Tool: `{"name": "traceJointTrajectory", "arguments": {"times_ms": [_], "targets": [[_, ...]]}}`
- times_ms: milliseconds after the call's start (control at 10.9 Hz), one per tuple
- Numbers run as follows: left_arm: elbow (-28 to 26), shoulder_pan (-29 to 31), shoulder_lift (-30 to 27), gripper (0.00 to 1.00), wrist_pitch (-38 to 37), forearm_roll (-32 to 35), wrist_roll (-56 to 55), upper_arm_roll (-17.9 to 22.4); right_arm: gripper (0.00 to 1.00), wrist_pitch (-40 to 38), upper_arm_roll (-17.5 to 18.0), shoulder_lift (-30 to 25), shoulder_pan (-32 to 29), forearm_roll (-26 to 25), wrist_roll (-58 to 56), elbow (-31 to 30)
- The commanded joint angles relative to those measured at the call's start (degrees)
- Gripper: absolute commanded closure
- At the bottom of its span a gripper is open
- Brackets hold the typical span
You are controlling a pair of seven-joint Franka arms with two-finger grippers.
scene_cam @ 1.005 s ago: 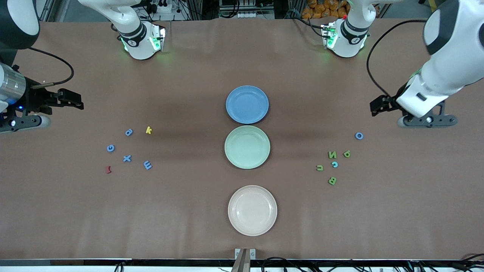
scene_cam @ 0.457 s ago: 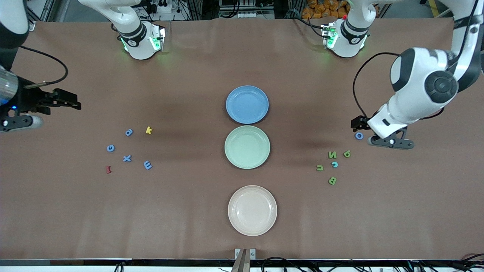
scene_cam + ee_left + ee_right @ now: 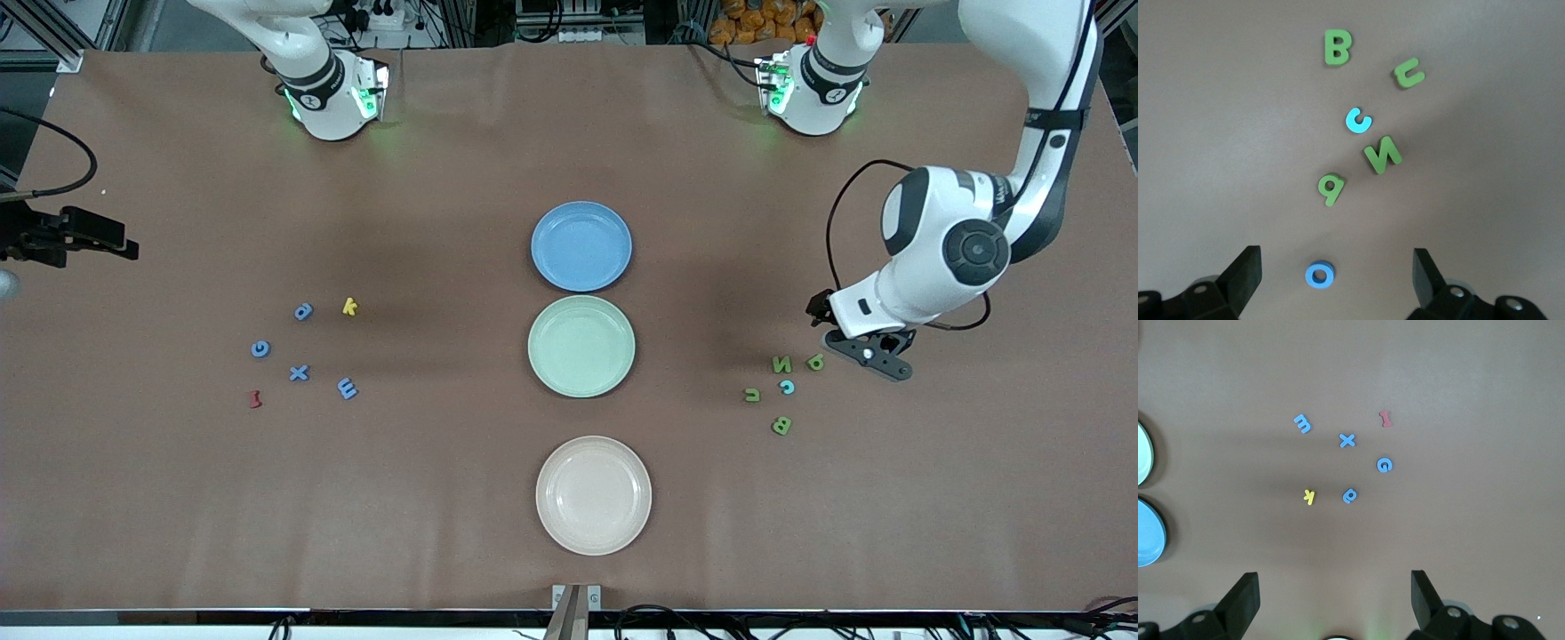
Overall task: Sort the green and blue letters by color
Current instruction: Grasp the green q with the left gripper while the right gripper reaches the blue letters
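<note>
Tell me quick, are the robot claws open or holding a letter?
Left claw: open, holding nothing, over the blue o.
Right claw: open, holding nothing, up at the right arm's end of the table.

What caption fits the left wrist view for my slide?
Open left gripper over a blue o, with four green letters and a blue c nearby.

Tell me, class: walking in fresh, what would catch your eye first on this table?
Three plates in a row down the middle: the blue plate, the green plate, and the cream plate nearest the front camera. Toy letters lie in two clusters, one toward each end of the table. The left hand hangs open over a blue O beside the green letters.
</note>
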Motion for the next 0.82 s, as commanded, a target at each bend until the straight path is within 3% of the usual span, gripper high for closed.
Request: {"name": "traceJointTrajectory", "arguments": {"times_ms": [0,366,731], "targets": [[-0.1,0.3,3.3,0.00,4.3,2.3,5.7,-0.1,0.00,-1.1,0.4,0.2,-1.6,1.0,0.0,0.3],[-0.5,2.9,8.1,0.00,12.2,2.4,16.0,-0.1,0.00,-1.9,0.4,0.2,-3.1,1.0,0.2,-0.1],[-4.8,2.8,9.1,0.00,19.4,2.3,17.4,-0.1,0.00,-1.6,0.1,1.4,-5.2,0.7,-0.2,-0.1]]}}
